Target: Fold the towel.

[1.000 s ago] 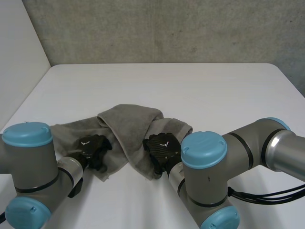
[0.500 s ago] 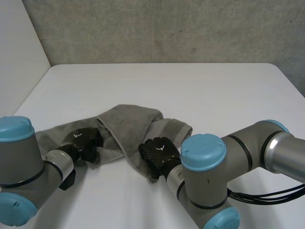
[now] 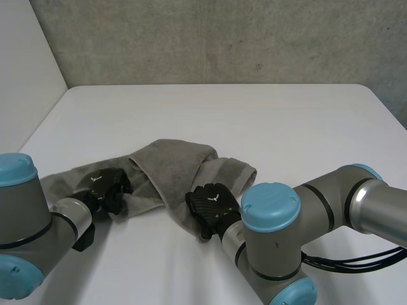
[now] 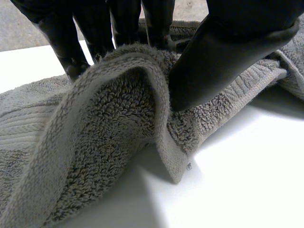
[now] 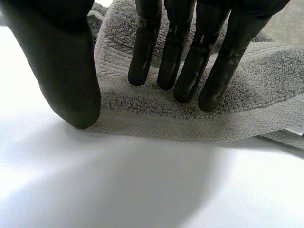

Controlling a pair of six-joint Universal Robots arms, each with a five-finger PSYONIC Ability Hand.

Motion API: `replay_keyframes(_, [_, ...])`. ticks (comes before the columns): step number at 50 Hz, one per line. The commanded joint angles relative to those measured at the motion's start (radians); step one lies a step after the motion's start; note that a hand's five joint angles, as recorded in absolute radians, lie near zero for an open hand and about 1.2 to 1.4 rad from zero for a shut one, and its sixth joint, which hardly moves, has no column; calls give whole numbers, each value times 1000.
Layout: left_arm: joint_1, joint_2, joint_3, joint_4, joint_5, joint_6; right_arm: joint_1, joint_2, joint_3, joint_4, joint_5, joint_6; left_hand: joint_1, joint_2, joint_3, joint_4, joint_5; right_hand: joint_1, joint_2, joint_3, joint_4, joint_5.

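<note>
**Both hands at the near side of the towel, one pinching, one not yet**

The grey towel (image 3: 178, 165) lies bunched on the near part of the white table (image 3: 267, 114), with one part thrown over its middle. The left hand (image 3: 105, 189) is at the towel's left end. In its wrist view the thumb (image 4: 228, 52) and the fingers (image 4: 64, 38) are clamped on a raised ridge of the hem, I think in order to lift this end and carry it over. The right hand (image 3: 210, 204) is at the near edge, more to the right. Its fingers (image 5: 183, 57) are straight and rest on or just over the cloth, and its thumb (image 5: 66, 71) comes down just beside the hem. Nothing is pinched there, so it seems to prepare a grip. A small white tag (image 5: 298, 128) shows at the hem, but no writing can be read on it.
</note>
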Motion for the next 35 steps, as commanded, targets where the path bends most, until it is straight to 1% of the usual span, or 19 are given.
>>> replay_keyframes(1, [1,0,0,0,0,0,0,-1,-2,-3,-3,-1,88,92,83,41,83,181,179,187,187,230])
replay_keyframes(16, [1,2,-6,2,0,0,-11,11,-2,-12,-6,0,88,92,83,41,83,134,132,141,141,183])
replay_keyframes(18, [-1,2,-6,2,0,0,-11,11,-4,-10,-6,2,88,92,83,41,83,56,53,62,62,105])
replay_keyframes(19, [-1,2,-6,2,0,0,-11,11,-4,-10,-6,2,88,92,83,41,83,55,53,61,61,104])
replay_keyframes(20, [-1,2,-6,2,0,0,-12,10,-5,-4,-6,2,88,92,83,41,83,-29,-32,-23,-23,20])
replay_keyframes(22, [-1,2,-6,2,0,0,-12,8,-8,0,-4,2,88,92,83,41,83,-71,-73,-65,-65,-22])
replay_keyframes(35, [-1,2,-6,2,0,0,-14,-30,1,2,-3,2,88,92,83,41,83,-159,-162,-153,-153,-110])
